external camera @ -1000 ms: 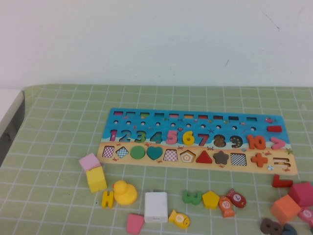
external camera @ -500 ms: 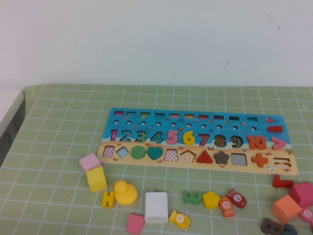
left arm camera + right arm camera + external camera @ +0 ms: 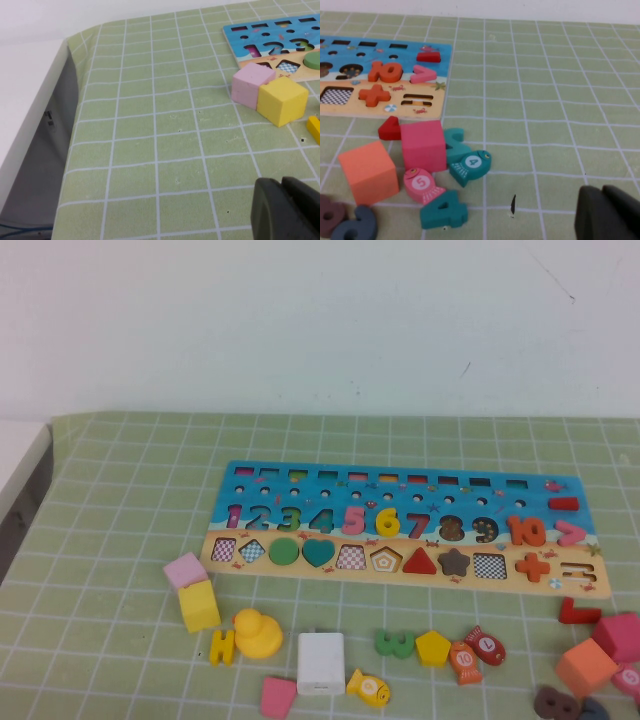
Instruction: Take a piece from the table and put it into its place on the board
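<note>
Your yellow 6 sits in the board's number row between the pink 5 and the red 7. On the desk just below the board lie a green 3, a yellow pentagon and a white block. The left gripper hovers well short of the pink cube, fingers together; the right gripper hangs well away from the teal fish, fingers together too.

High view: raised, angled down, whole board. Wrist views: low, close above desk; each shares 1 board end with high view.
</note>
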You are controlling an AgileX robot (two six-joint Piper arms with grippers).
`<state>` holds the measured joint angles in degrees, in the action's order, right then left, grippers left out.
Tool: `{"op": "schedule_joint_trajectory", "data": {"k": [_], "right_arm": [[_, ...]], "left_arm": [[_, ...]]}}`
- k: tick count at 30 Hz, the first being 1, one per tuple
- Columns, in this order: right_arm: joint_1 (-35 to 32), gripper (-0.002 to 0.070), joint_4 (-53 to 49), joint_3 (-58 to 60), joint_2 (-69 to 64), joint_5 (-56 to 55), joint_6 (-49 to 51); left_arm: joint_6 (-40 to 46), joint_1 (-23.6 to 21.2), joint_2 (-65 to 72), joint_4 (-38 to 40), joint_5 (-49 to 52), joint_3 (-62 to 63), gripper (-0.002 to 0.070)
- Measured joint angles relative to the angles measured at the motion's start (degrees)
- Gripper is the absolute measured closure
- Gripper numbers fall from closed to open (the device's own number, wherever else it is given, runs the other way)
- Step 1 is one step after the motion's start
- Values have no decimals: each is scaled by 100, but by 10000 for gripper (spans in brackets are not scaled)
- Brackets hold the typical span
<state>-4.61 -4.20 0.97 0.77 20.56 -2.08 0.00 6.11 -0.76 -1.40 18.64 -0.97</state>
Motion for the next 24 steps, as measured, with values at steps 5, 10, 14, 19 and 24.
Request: {"op": "schedule_joint_trajectory", "data": {"k": [5,10,14,19,24], "right_arm": [[0,679,0,0,0,0,208],[0,679,0,0,0,0,529],[0,679,-21,0,0,0,555],[0,679,-21,0,0,0,472],[0,679,-23,0,0,0,451]], "left_arm": [[0,0,0,0,0,0,677],[0,0,0,0,0,0,677],[0,0,0,0,0,0,677],[0,0,0,0,0,0,677],[0,0,0,0,0,0,677]]}}
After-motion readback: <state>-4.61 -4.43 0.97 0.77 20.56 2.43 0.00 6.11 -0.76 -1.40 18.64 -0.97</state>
